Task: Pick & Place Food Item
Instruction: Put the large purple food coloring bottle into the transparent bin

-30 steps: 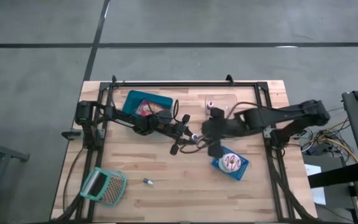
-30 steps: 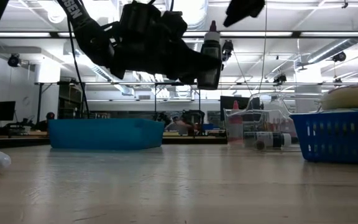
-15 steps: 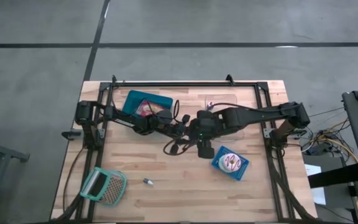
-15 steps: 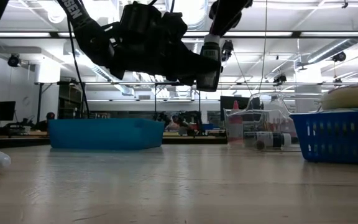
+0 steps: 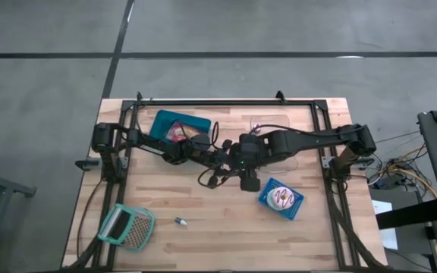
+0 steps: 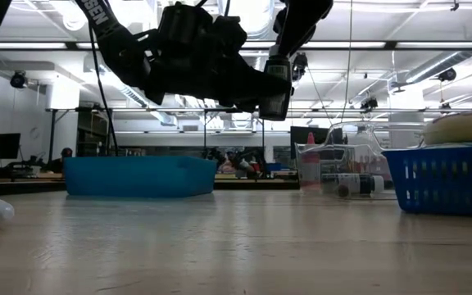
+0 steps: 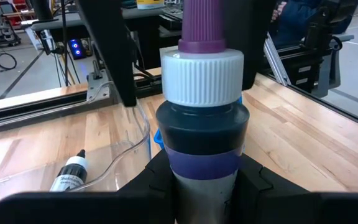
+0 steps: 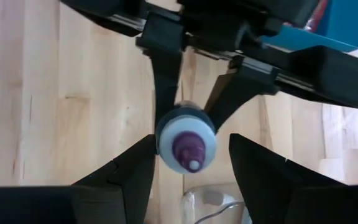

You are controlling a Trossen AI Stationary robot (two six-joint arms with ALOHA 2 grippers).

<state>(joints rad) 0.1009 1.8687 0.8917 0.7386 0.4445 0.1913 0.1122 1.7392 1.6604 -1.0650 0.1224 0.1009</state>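
- High view: the left gripper (image 5: 230, 161) and the right gripper (image 5: 243, 158) meet above the middle of the wooden table (image 5: 203, 227), between the teal bin (image 5: 179, 125) and the blue basket (image 5: 281, 199). The step in hand reads as a mid-air handover, which calls for the receiving arm to centre its fingers on the bottle before the giver lets go.
- Low view: the bottle (image 6: 275, 82) hangs well clear of the tabletop, gripped upright in the left arm's dark fingers, with the right arm reaching down to its cap from above. Any release, by this reading, should wait until both grips are firm, or the bottle drops.
- Left wrist view: the left gripper's fingers (image 7: 160, 177) are closed on the bottle's lower body. It shows a ribbed white cap (image 7: 202, 76), a purple nozzle (image 7: 202, 22), a dark shoulder and a purple label band. A similar small bottle (image 7: 67, 174) lies in a clear tray (image 7: 129, 152) on the table beyond.
- Right wrist view: the right gripper's fingers (image 8: 126, 171) stand spread either side of the cap, not touching it, with the nozzle centred between them; closing squarely and evenly looks like the safe course.
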